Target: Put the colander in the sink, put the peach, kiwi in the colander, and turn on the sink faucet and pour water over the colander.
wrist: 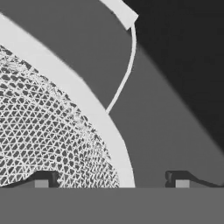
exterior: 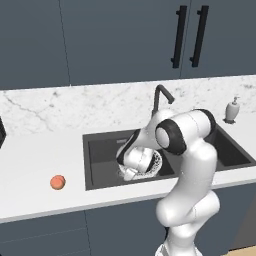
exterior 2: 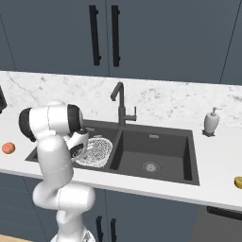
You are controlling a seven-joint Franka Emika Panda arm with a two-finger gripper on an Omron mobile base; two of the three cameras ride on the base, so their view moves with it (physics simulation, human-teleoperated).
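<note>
While I look along the hand, the fingers [wrist: 111, 180] stand wide apart, one tip over the mesh and the other over dark sink floor, with the colander's [wrist: 48, 131] white rim passing between them; neither tip can be seen pressing on it, so I record them as open and holding nothing. A thin wire loop handle rises from the rim toward the top of that view.

From the left base camera, the colander [exterior: 150, 165] sits in the left basin of the sink [exterior: 102, 150], largely masked by the arm's wrist. From the right base camera the colander [exterior 2: 97, 150] lies low in the same basin, just beside the divider, and the right basin shows its round steel drain [exterior 2: 151, 166].

The faucet [exterior 2: 121, 105] stands behind the divider, spout angled to the left in that view; I see no stream from it.

The peach [exterior: 58, 182] rests on the white bench [exterior: 30, 165], well apart from the sink on its left. A small yellowish-brown item [exterior 2: 238, 182] lies at the far right edge of the bench, cut off by the frame; I cannot tell what it is.

A white soap dispenser [exterior 2: 211, 121] stands behind the right basin.

No brand, label or writing is legible on any item.
</note>
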